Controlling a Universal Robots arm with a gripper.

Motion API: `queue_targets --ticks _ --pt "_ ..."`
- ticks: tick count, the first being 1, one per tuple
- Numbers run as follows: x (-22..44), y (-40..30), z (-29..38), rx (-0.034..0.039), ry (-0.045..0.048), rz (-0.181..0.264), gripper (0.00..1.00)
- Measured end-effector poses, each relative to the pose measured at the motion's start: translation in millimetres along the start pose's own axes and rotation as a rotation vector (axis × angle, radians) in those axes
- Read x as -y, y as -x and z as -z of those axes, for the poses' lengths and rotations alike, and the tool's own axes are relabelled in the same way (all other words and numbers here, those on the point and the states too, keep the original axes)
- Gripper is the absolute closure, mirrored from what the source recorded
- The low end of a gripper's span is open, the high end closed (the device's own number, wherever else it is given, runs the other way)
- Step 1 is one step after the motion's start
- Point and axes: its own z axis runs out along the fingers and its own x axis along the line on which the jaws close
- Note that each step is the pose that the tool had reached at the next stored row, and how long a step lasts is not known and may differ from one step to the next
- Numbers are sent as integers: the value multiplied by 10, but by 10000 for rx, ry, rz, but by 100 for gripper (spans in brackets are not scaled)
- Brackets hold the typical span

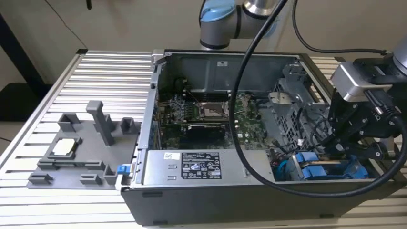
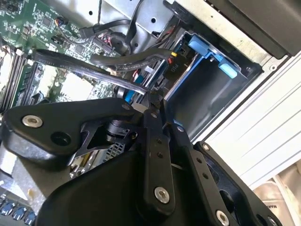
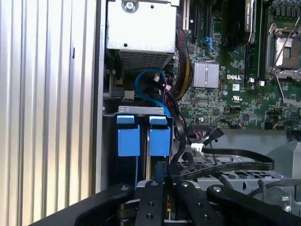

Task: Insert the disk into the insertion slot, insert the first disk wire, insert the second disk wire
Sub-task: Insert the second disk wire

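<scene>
First wrist view: gripper fingers pinched on the end of a flat black wire, just beside the disk. Disk, blue-framed, sits seated in the insertion slot, against the case wall. Beyond: grey power-supply box, then green motherboard.

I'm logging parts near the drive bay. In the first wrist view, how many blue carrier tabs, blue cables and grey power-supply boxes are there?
Blue carrier tabs: 2
Blue cable: 1
Grey power-supply box: 1
Total: 4
</scene>
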Motion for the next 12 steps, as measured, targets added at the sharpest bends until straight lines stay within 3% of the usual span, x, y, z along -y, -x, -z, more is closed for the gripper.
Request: queue_targets --ticks 3,7,12 --pt "12 -3 -4 10 0 2 84" --pt "40 -9 -18 119 -3 5 84" --pt "74 -15 -59 164 3 -3 84"
